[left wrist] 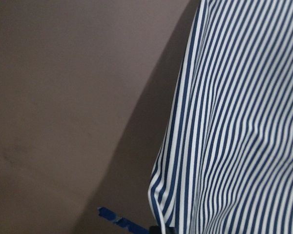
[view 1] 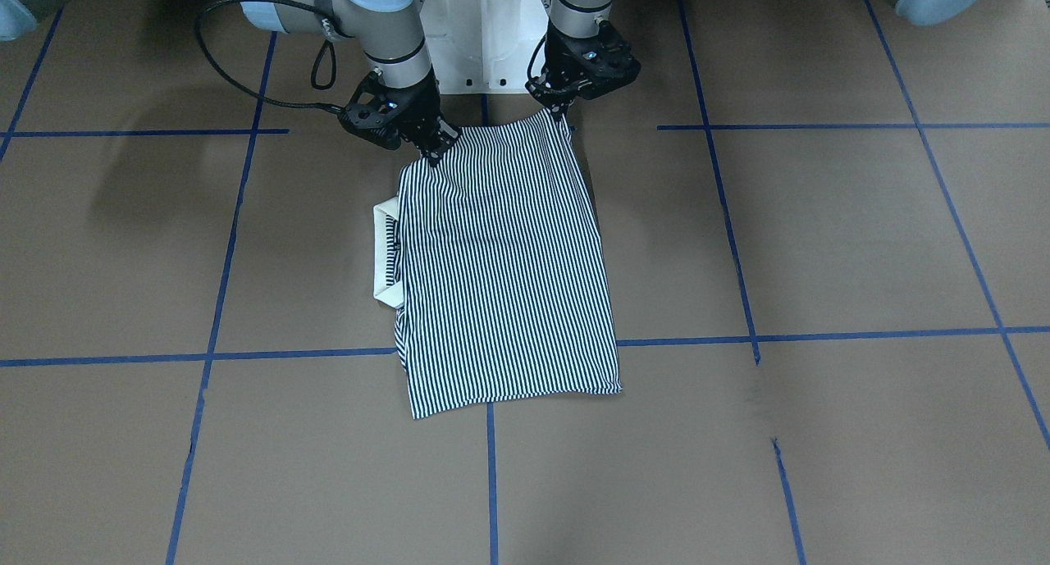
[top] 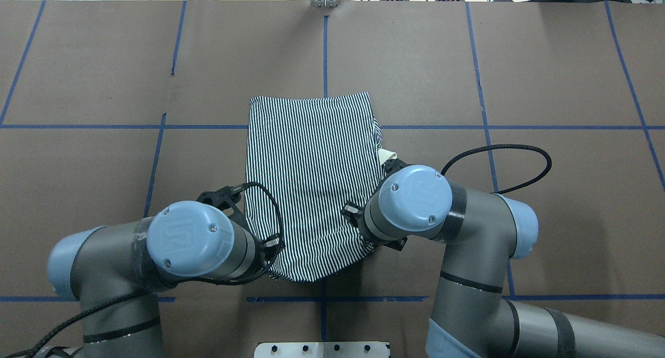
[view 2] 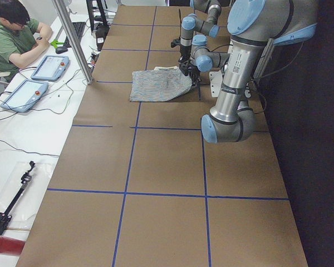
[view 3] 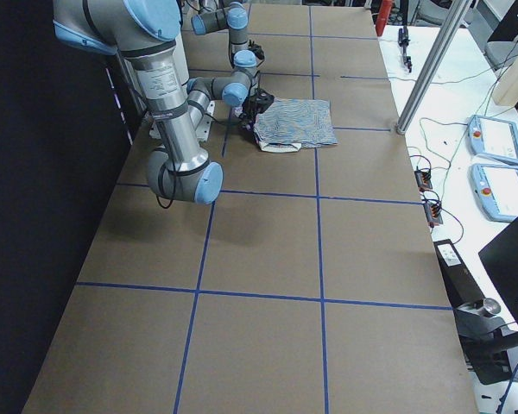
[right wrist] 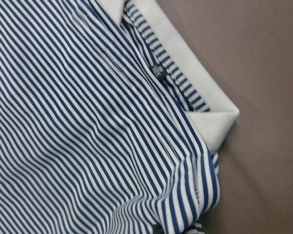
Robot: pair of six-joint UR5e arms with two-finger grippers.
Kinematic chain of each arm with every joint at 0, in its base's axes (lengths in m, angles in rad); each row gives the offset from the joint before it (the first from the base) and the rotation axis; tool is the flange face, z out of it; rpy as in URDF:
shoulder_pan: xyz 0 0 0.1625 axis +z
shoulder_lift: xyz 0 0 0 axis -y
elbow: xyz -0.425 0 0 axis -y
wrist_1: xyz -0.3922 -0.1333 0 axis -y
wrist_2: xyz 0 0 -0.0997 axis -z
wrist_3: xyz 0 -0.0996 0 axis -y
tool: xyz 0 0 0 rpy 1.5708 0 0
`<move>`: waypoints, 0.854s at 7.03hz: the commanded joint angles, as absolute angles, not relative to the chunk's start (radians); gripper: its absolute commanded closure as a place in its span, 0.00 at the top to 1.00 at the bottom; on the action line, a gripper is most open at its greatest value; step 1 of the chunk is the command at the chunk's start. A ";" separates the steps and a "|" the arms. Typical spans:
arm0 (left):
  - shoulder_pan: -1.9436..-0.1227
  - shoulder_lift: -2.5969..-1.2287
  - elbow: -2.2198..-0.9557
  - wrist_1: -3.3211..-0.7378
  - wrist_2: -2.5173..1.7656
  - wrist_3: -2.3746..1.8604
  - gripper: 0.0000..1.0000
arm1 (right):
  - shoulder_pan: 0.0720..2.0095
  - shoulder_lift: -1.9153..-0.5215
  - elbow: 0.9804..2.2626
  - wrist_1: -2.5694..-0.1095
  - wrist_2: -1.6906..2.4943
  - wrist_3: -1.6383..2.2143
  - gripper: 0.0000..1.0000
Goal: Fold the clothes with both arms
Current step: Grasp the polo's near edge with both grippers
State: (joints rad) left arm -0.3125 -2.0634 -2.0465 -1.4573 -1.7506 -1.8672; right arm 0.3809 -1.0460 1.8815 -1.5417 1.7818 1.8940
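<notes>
View from front: polo shirt (view 1: 504, 270) lies mid-way on bench (view 1: 820, 245), folded narrow, right claw (view 1: 432, 151) and left claw (view 1: 561, 112) each pinching a robot-side corner | overhead: collar (top: 387, 154) peeks out beside right arm (top: 415, 197) | judgement: raise both corners level, carry them across together, stripes kept taut | right wrist: neck tag (right wrist: 158, 70) unreadable, no other writing

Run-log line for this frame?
navy-and-white striped polo shirt: partly folded, on brown table | left arm: jaws shut on robot-side corner | right arm: jaws shut on corner nearer cream collar
</notes>
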 commanded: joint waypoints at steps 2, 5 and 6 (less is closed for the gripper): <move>-0.484 -2.069 -1.932 -1.637 -1.753 -1.781 0.00 | 0.486 -0.995 1.762 -1.435 1.782 1.813 0.00; -0.529 -2.072 -1.810 -1.802 -1.753 -1.793 0.00 | 0.528 -0.900 1.625 -1.413 1.783 1.784 0.00; -0.557 -2.088 -1.787 -1.802 -1.753 -1.793 0.00 | 0.554 -0.879 1.588 -1.405 1.786 1.783 0.00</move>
State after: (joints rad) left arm -0.5279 -2.0755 -1.8172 -1.7853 -1.7533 -1.7920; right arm 0.5268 -0.9008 1.6259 -1.4173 1.7835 1.7890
